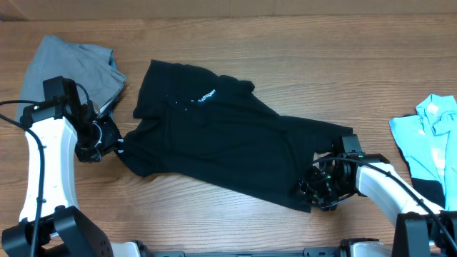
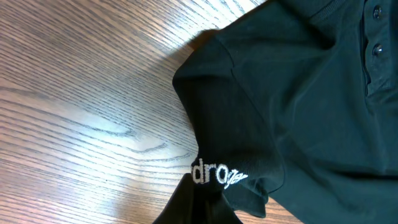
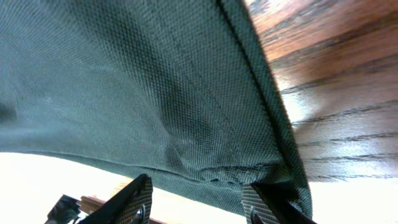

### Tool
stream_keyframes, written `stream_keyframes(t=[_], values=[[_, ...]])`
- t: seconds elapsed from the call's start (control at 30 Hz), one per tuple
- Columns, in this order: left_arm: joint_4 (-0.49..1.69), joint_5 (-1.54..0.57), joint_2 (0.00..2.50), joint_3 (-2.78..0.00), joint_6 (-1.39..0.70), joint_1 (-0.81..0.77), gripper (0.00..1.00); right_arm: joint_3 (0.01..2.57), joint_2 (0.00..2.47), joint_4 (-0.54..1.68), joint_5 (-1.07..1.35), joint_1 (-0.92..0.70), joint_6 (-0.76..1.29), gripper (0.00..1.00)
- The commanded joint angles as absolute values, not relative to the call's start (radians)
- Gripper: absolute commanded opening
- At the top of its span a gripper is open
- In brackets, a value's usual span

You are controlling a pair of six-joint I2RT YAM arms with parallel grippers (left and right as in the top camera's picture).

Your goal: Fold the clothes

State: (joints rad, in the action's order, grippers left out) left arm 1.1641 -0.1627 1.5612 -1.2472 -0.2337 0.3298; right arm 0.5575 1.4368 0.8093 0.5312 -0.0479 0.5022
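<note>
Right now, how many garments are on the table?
3: the black shirt mid-table, a grey garment at the left, a light-blue garment at the right edge; others may be hidden.

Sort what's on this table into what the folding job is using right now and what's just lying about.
In the job: black shirt, spread mid-table; left end effector, shut on its edge; right end effector, open at its hem.
Lying about: grey garment, far left; light-blue garment, right edge; both untouched clothes.
</note>
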Motion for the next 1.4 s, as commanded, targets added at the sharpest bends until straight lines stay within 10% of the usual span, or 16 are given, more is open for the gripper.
stream_keyframes(t=[0.0, 0.33, 1.03, 1.37], values=[[1.166, -0.154, 1.550, -1.264, -0.232, 0.340, 0.06, 0.529, 1.438, 0.760, 0.427, -0.053, 0.536, 0.46], [1.167, -0.153, 1.550, -1.264, -0.231, 0.340, 0.06, 0.521, 1.438, 0.767, 0.427, -0.053, 0.550, 0.04], [1.163, -0.155, 1.550, -1.264, -0.206, 0.340, 0.04, 0.788, 1.277, 1.082, 0.330, -0.045, 0.476, 0.04], [1.163, -0.158, 1.550, -1.264, -0.206, 0.340, 0.04, 0.635, 1.277, 0.942, 0.432, -0.046, 0.505, 0.38]])
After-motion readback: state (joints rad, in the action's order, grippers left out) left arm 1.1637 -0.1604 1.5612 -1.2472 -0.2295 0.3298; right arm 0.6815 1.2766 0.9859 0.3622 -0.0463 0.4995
